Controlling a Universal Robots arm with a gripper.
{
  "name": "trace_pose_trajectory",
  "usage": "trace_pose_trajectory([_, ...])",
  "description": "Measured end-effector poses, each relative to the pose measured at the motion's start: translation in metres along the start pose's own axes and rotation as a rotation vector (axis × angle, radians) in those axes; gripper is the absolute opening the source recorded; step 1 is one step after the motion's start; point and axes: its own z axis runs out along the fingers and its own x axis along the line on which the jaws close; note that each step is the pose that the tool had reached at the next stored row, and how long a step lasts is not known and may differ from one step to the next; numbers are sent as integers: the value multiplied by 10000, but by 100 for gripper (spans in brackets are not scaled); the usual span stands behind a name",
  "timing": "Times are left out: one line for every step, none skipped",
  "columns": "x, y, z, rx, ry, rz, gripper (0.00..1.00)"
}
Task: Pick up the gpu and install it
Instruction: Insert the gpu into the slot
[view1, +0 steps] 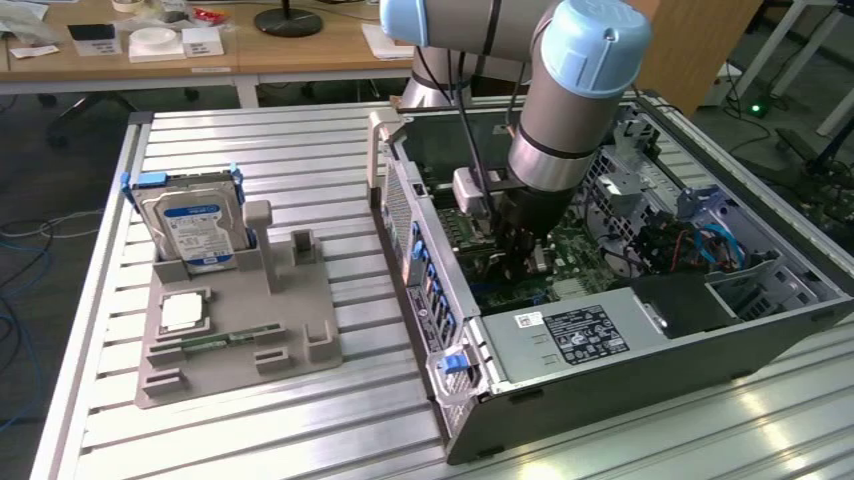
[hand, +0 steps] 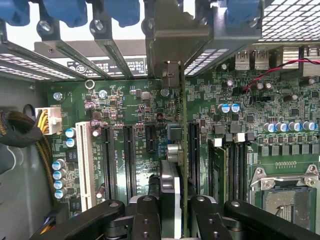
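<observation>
Gpu (hand: 176, 165), thin dark circuit card with silver end bracket, clamped edge-on in tool (hand: 176, 220), lowered inside open grey computer case (view1: 747, 335) over green motherboard (hand: 125, 115) slots; pickup done, seating unconfirmed.

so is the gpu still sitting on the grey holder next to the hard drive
No, the gpu stands edge-on over the motherboard inside the case, gripped by the tool.

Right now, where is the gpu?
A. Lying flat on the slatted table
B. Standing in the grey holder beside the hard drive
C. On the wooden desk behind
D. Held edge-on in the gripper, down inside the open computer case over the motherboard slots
D: the wrist view shows the gpu edge-on between the gripper fingers above the motherboard, inside the computer case.
</observation>
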Motion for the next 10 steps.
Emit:
trace_pose_trajectory([0,0,3,-2,2,0,28])
trace_pose_trajectory([1,1,6,-3,4,0,28])
trace_pose_trajectory([1,1,9,-5,5,0,28])
trace_pose_trajectory([1,1,13,-8,5,1,28])
trace_pose_trajectory([2,1,14,-12,6,2,28])
trace_pose_trajectory([1,1,15,-14,5,3,28])
trace_pose_trajectory([1,1,16,-17,3,2,28])
trace_pose_trajectory([1,0,16,-21,2,1,28])
trace_pose_trajectory([1,0,16,-22,2,1,28])
trace_pose_trajectory([1,0,16,-22,2,2,28])
